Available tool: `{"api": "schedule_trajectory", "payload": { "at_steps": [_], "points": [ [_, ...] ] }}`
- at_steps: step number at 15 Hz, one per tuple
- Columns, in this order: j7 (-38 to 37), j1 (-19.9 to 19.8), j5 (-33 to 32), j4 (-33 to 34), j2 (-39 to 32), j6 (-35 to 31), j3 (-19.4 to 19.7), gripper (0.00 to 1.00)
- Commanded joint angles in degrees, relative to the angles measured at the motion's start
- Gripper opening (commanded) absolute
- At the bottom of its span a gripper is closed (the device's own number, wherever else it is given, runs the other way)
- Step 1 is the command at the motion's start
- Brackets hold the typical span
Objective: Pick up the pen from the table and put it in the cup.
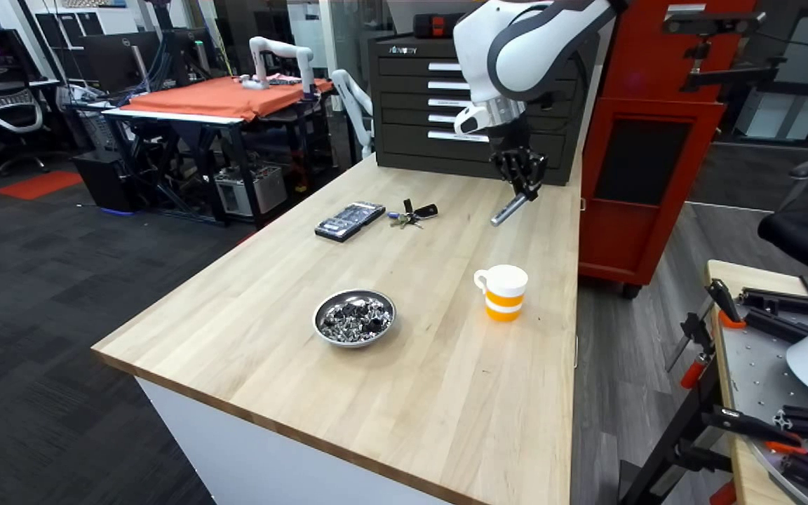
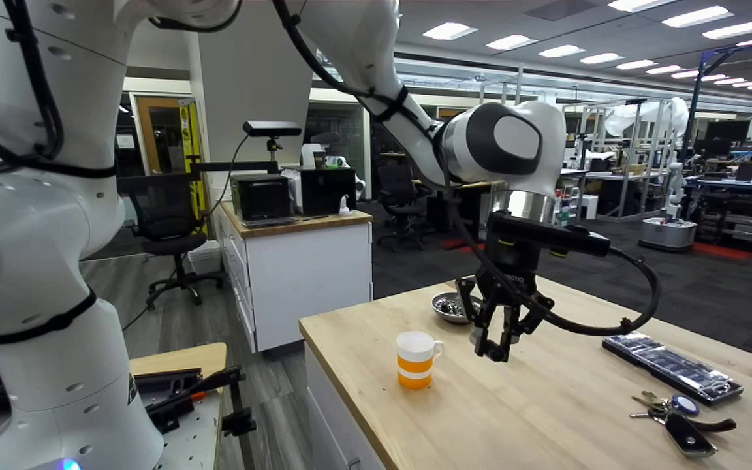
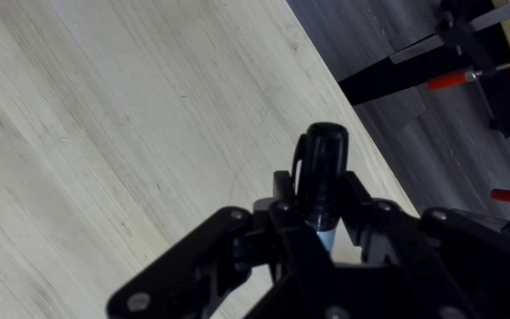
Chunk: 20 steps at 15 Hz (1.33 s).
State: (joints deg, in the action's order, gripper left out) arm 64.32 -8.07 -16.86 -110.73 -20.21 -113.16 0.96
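My gripper (image 1: 529,189) is shut on the pen (image 1: 509,210), holding it tilted above the table (image 1: 432,393). In the wrist view, the pen's black cap with its clip (image 3: 326,153) sits between the fingertips (image 3: 317,188), with a pale barrel below. In an exterior view the grey barrel slopes down from the fingers. The cup (image 1: 505,291), white with orange bands and a handle, stands upright on the table, apart from the pen. It also shows in an exterior view (image 2: 415,359), left of the gripper (image 2: 497,352). The cup is not in the wrist view.
A metal bowl of small parts (image 1: 354,319) stands beside the cup. A flat dark case (image 1: 350,221) and a bunch of keys (image 1: 411,214) lie farther back. A dark drawer chest (image 1: 418,105) stands at the table's far end. The table edge runs close by the cup.
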Motion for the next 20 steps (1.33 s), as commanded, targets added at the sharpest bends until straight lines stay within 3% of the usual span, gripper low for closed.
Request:
{"api": "schedule_trajectory", "payload": {
  "at_steps": [1, 11, 20],
  "points": [
    [1.15, 2.14, -3.03, 0.27, 1.39, 4.26, -0.12, 0.07],
    [3.20, 6.11, -7.72, 0.93, 0.51, 11.05, -2.19, 0.07],
    [4.64, 8.23, -8.95, 0.40, 0.51, 13.08, -4.06, 0.07]
  ]
}}
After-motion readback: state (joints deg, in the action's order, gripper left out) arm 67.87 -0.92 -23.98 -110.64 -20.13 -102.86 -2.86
